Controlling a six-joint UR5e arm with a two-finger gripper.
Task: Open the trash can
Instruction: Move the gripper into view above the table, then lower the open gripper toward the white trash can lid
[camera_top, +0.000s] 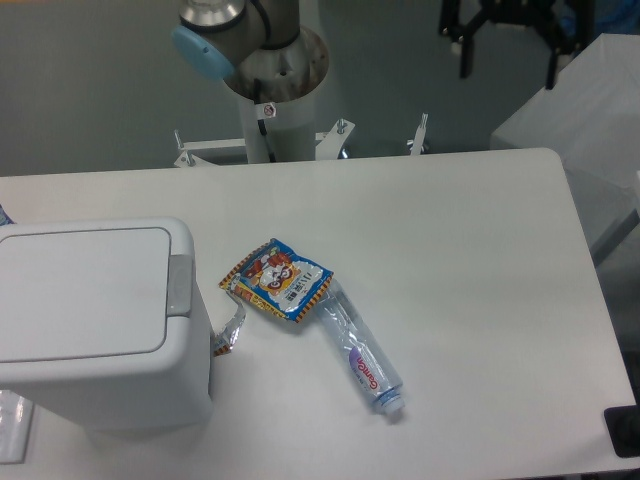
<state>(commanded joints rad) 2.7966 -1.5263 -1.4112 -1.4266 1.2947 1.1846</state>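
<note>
White plastic trash can (95, 325) at 8 o'clock on the tabletop (460, 260), lid flat and closed, grey latch button (180, 284) on its right edge. Just beside it toward 3 o'clock, a colourful snack packet (277, 279), touching or overlapping a clear plastic bottle (360, 355) lying on its side, cap toward 5 o'clock. Small crumpled wrapper (230, 331) against the bin's right wall. Black gripper (506, 40) up at 1 o'clock, well apart from the bin, beyond the tabletop's far edge; jaws seemingly spread apart, pointing down. Arm base (270, 70) at 12 o'clock.
</note>
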